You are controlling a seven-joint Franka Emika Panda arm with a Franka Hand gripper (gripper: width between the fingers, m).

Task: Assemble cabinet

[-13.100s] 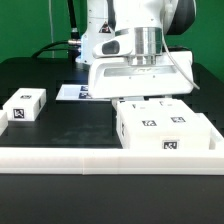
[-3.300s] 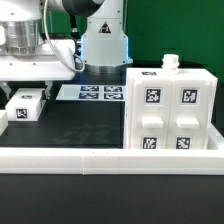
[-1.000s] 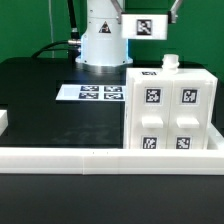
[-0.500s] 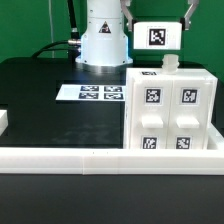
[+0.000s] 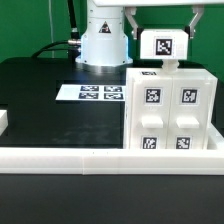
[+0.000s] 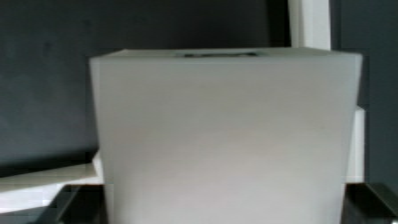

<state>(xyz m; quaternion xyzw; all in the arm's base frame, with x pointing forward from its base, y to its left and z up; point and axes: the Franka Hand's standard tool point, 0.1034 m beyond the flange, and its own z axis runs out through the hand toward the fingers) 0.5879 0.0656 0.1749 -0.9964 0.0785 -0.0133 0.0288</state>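
Above the cabinet [image 5: 170,110], the pincer [image 5: 164,30] grasping the tagged block [image 5: 164,46] has come lower.

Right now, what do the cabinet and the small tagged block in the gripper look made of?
The cabinet: likely white plastic, matte; smooth even faces, rounded edges, no grain. The small block: seemingly the same matte white plastic; its face in the wrist view is plain and glare-free.
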